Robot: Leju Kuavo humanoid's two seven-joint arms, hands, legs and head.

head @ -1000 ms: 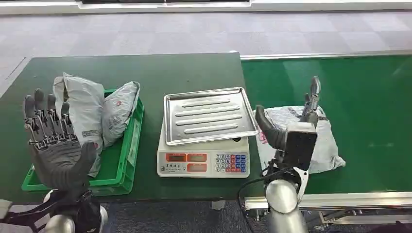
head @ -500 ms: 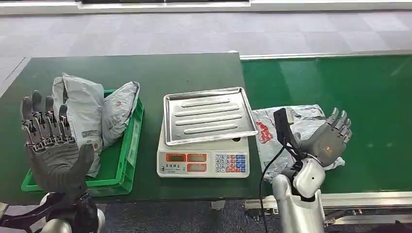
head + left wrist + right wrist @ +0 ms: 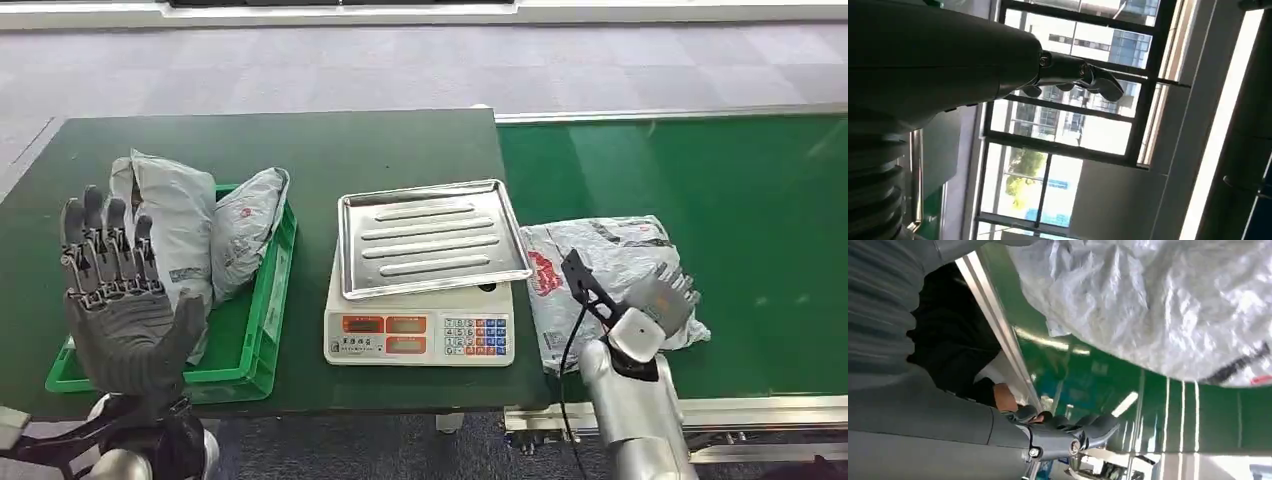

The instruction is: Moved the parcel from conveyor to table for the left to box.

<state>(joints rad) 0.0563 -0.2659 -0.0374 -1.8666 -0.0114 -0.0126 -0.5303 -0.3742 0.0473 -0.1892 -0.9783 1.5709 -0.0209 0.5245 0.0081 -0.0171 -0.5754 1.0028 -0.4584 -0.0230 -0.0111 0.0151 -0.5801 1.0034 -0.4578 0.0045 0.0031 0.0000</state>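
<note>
Left robot hand raised, fingers spread and upright, right robot hand low, empty, fingers apart

The right hand moves just above the grey parcel lying on the green conveyor, beside the scale; the left hand is raised, fingers spread.

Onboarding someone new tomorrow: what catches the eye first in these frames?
The grey parcel lying on the green conveyor, with the right hand over its near edge. Next, the left hand raised, fingers spread, in front of the green crate holding two parcels. Between them, a scale topped by a metal tray.
</note>
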